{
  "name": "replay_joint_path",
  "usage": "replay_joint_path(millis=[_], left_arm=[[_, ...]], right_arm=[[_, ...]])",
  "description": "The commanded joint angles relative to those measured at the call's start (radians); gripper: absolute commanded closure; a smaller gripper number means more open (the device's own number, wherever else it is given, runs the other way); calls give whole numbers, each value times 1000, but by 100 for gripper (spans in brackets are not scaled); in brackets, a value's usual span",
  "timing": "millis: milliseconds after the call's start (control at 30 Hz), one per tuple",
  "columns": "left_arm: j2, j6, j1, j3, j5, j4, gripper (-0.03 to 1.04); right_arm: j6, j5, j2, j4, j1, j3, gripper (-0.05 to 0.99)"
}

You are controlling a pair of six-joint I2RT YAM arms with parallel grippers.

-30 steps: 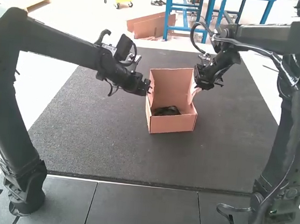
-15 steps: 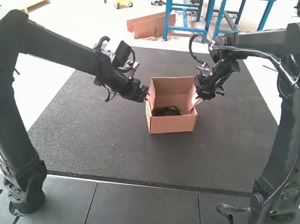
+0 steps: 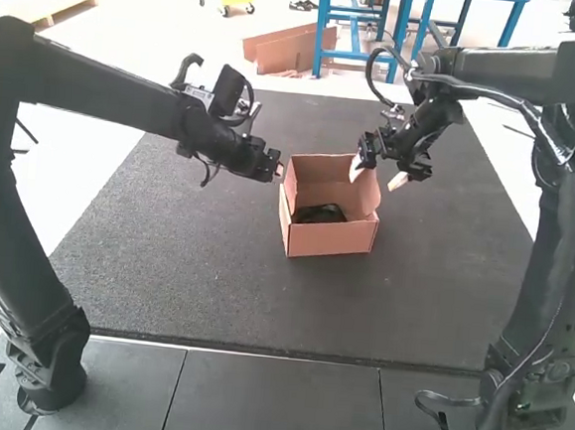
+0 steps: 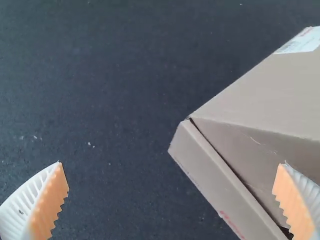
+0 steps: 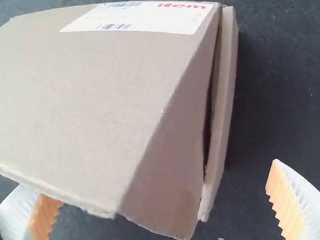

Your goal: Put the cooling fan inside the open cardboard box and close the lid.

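Cooling fan (image 3: 317,214) lies inside the cardboard box (image 3: 330,238) at counter (image 3: 165,255) centre, lid (image 3: 326,170) half raised. Left gripper (image 3: 274,167) sits at the box's 9 o'clock, right gripper (image 3: 381,166) at 1 o'clock. Left wrist view: gripper released beside a box corner. Right wrist view: released fingers flank the lid.

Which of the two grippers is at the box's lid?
The right gripper, open around the edge of the raised lid. The left gripper, also open, sits beside the left side of the cardboard box.
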State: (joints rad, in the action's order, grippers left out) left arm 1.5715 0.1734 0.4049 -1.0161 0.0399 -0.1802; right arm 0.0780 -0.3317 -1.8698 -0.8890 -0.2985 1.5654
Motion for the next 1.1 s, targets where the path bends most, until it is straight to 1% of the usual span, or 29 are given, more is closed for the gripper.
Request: replay_joint_path(millis=[0,67,133,200,267,333,433,467,533,600,700,867,967,1067], left_arm=[[-14,8,-35,-36,-133,21,4],[-8,6,-55,-42,-172,42,4],[4,5,-63,-59,-202,59,4],[22,5,-61,-91,-212,67,4],[48,5,-60,-137,-212,64,4],[76,1,-57,-190,-212,56,4],[119,8,-41,-265,-207,21,4],[130,12,-32,-282,-202,7,4],[144,18,-15,-309,-193,-7,4],[157,20,8,-328,-183,-8,4],[179,18,49,-345,-169,-21,4],[202,25,126,-352,-155,-68,4],[206,32,164,-349,-152,-104,4],[209,52,190,-338,-138,-140,4]], right_arm=[[-21,-81,92,-8,36,30,2],[-17,-87,109,-8,44,31,2],[-17,-90,139,-8,52,30,2],[-7,-89,178,18,65,21,2],[-3,-69,224,73,87,-2,2],[-4,-3,265,153,107,-39,2],[-7,183,317,302,124,-117,2],[-17,223,333,355,131,-146,2],[-27,280,356,430,137,-194,3],[-24,318,367,475,150,-238,3],[-17,333,373,524,177,-285,3],[-20,327,373,564,211,-318,3],[-34,312,373,578,220,-323,3],[-38,292,373,579,233,-321,3]])
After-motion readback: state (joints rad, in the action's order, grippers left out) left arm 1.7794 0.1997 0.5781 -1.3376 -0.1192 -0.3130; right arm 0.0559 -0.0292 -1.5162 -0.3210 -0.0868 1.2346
